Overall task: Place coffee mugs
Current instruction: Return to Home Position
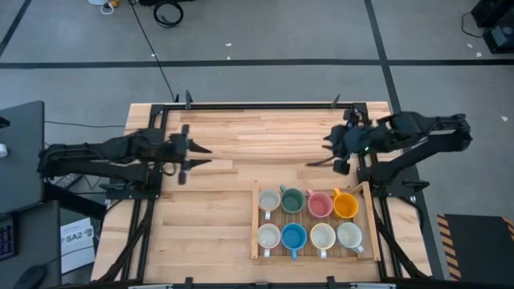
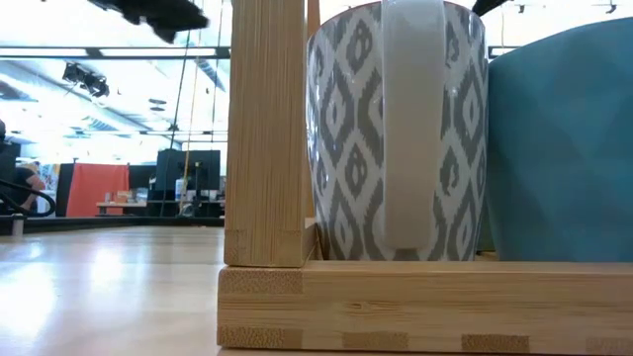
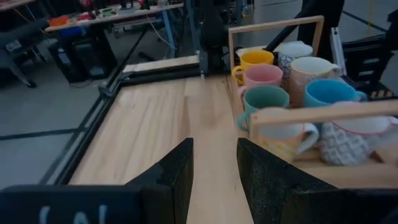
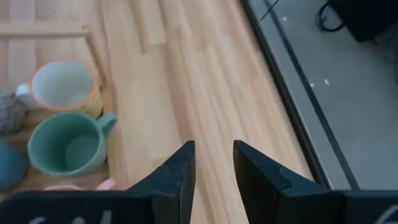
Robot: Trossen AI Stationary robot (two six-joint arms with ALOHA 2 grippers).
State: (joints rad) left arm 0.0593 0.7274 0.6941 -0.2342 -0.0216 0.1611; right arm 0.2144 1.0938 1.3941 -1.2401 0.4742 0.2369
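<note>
Left gripper [image 1: 205, 156], centre left of the overhead frame, and right gripper [image 1: 320, 154], centre right: fingers slightly parted, holding nothing. Eight coffee mugs [image 1: 294, 236] stand in two rows inside the wooden rack [image 1: 256, 229], lower right.

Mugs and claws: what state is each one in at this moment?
Mugs: all eight upright in the wooden rack, two rows of four.
Left claw: open, holding nothing, over the table.
Right claw: open, holding nothing, over the table, apart from the rack.
</note>
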